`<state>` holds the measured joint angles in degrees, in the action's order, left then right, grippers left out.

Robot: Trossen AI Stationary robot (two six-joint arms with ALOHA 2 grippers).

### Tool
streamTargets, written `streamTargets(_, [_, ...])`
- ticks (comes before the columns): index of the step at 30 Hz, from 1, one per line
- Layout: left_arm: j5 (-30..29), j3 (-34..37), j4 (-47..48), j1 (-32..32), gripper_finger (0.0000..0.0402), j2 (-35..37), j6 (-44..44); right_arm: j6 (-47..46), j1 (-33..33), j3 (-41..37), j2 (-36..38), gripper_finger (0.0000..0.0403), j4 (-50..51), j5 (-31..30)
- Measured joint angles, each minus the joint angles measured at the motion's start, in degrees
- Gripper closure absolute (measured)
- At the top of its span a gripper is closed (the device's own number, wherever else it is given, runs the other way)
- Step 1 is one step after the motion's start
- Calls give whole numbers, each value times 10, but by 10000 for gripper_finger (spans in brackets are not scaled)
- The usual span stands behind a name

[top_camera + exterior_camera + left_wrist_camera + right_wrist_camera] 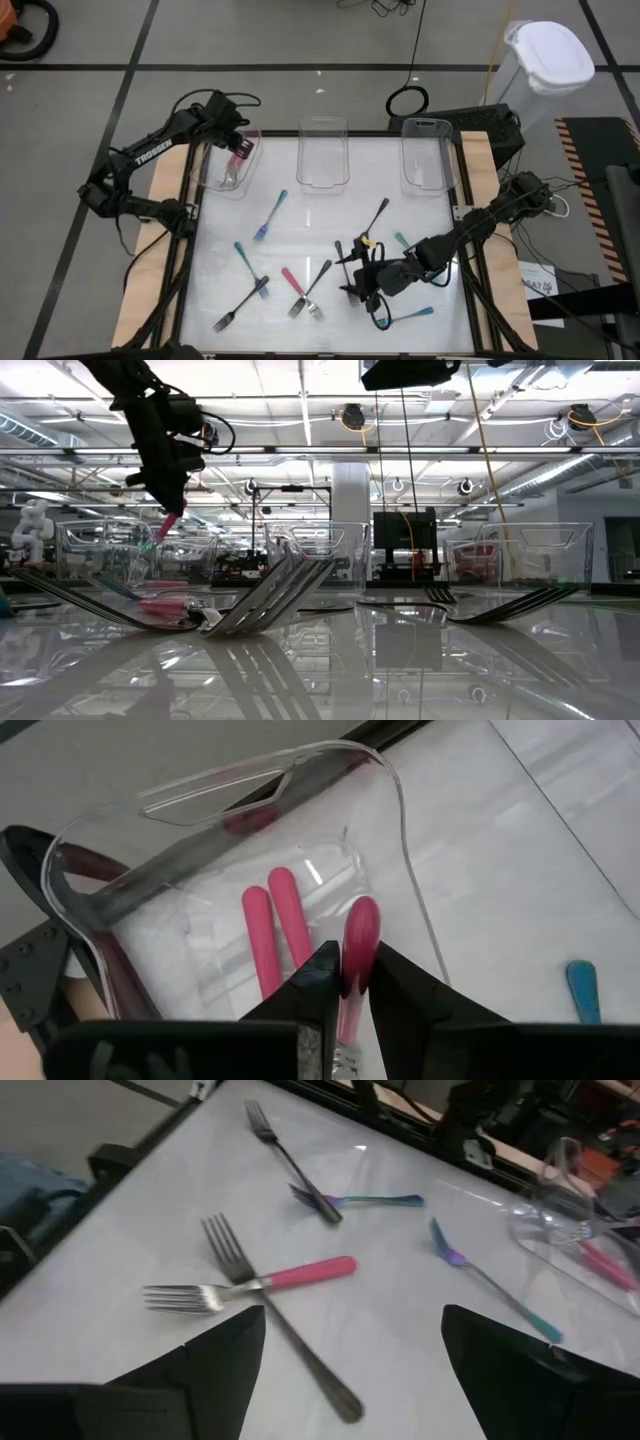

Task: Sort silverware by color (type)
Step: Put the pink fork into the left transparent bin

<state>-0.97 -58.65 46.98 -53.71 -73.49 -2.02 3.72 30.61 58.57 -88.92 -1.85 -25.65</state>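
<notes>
We see the left tool [345,982] above the clear tray [222,170] at the desk's [320,215] ten o'clock corner, fingers pinching a pink-handled fork [358,945]; two more pink handles [272,925] lie inside. The right tool [350,1370] hovers near five o'clock, fingers wide apart and empty, facing a pink fork crossed with a black fork [275,1315]. Slim teal forks [268,216] lie scattered.

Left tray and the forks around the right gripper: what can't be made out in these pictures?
- Left tray, high view: fork count blurred by clear plastic and left gripper.
- Left wrist view: tines of the pink fork hidden behind the fingers.
- High view: forks under the right gripper covered by the arm.
</notes>
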Motion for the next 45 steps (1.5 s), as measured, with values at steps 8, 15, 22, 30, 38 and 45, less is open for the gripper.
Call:
streamTargets(8, [-29,0,0,0,335,0,17,30,-34,0,0,103,0,-1])
streamTargets(15, [-67,-6,-1,0,265,0,24,32,-56,0,0,103,0,1])
streamTargets(22, [-115,-6,-1,1,195,10,5,30,-63,0,0,103,12,1])
streamTargets(30, [-89,-6,3,74,192,83,-36,-11,-61,0,0,103,37,2])
streamTargets(38, [-89,23,6,228,192,177,-102,-81,-51,0,0,103,85,2])
streamTargets(45, [-134,103,-2,395,192,225,-207,-119,-40,0,0,103,82,4])
